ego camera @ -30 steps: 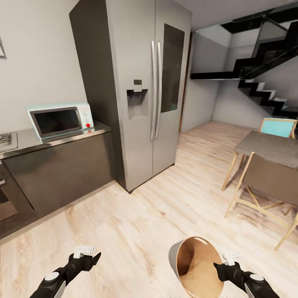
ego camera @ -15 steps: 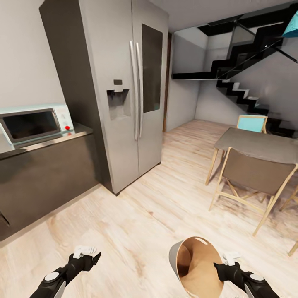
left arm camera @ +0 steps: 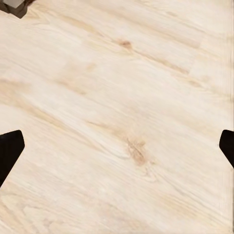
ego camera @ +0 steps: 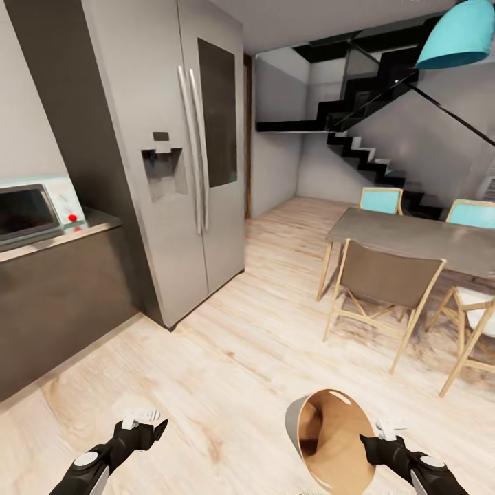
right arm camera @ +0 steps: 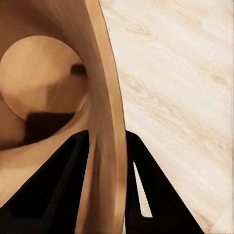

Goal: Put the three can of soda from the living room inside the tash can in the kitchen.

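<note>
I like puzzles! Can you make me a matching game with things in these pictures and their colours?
Things:
1. bin inside
2. lamp
3. fridge
4. stairs

Colours:
A. black
B. steel grey
C. copper brown
D. turquoise

Pairs: 1-C, 2-D, 3-B, 4-A

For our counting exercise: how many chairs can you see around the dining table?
4. A brown-backed chair on the table's near side, a white-seated chair beside it, a turquoise chair on its far side, and another turquoise chair at the frame's right edge. Others may be hidden.
</note>
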Controlling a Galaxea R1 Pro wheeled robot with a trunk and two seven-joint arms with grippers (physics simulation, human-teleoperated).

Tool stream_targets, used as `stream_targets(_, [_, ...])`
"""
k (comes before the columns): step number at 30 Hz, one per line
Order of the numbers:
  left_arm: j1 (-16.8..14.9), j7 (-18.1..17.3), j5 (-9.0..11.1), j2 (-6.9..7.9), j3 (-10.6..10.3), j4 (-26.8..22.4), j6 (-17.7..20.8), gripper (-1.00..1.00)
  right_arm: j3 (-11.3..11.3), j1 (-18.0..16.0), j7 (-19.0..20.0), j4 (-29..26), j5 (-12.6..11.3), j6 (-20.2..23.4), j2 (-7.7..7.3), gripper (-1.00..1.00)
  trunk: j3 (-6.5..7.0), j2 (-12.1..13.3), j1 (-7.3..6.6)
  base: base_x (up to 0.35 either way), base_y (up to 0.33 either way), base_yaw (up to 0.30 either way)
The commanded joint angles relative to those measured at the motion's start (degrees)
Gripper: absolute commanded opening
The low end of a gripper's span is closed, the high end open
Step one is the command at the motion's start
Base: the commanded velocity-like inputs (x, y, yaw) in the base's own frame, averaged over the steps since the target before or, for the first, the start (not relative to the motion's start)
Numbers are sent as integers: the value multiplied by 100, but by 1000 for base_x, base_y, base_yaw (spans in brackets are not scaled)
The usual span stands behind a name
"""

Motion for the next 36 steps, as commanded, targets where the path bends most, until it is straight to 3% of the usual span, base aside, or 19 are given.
stream_targets(1, [0,0,0,0,-1,0,-2,100,-11,-3,23,-8,-49,5,0,-100,1,0,0,0,0,-253])
stream_targets(22, [0,5,0,0,-5,0,-4,100,-35,-3,45,-21,-57,-9,-3,-100,1,0,0,0,0,-252])
stream_targets(36, [0,1,0,0,-5,0,-6,100,-34,-3,74,-51,-57,-30,1,-100,-64,0,0,0,0,-117])
